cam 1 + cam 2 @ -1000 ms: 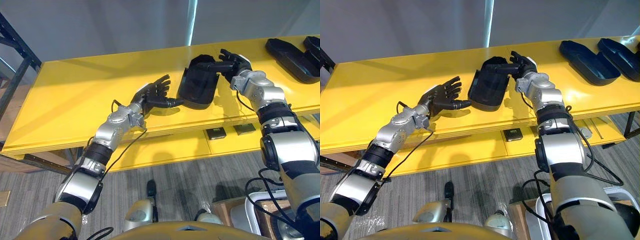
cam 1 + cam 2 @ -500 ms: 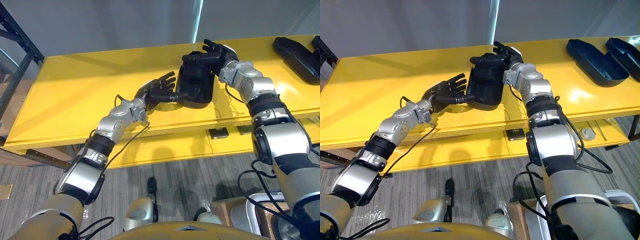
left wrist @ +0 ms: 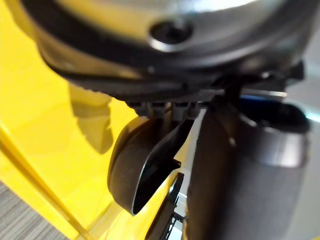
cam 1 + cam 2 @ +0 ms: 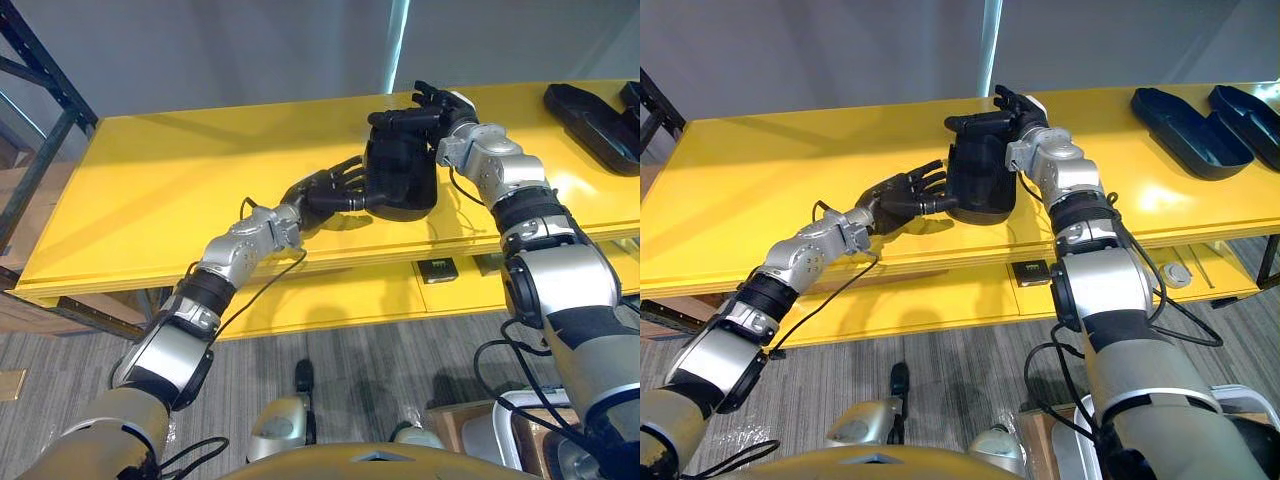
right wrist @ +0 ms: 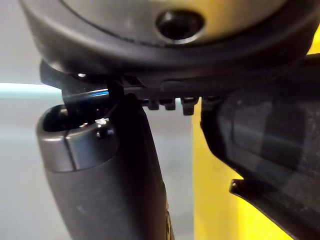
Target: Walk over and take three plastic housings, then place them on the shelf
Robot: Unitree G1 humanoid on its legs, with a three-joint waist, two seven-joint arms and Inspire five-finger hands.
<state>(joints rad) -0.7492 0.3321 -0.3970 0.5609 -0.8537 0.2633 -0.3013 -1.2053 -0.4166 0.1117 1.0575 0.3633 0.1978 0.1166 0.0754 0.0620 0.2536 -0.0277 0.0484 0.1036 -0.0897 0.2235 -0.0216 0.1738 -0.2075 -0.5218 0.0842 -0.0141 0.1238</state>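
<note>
A black plastic housing (image 4: 400, 178) stands tipped up on its lower edge on the yellow table (image 4: 180, 190). My right hand (image 4: 432, 108) is at its top edge, thumb in front and fingers behind, pinching the rim. My left hand (image 4: 328, 190) reaches in from the left with straight fingers that touch the housing's left side. In the left wrist view the housing's curved shell (image 3: 131, 172) shows just past the fingers. In the right wrist view the housing (image 5: 270, 150) lies beside my thumb (image 5: 100, 165). Two more black housings (image 4: 1185, 118) (image 4: 1248, 105) lie at the table's far right.
A dark metal rack frame (image 4: 35, 100) stands at the table's left end. A lower yellow shelf (image 4: 330, 300) under the tabletop holds small dark parts (image 4: 436, 269) and a round piece (image 4: 1177, 270). Grey striped floor lies below.
The housing has been tipped more upright by my right hand. My left hand has moved right and its fingers now rest against the housing's left side.
</note>
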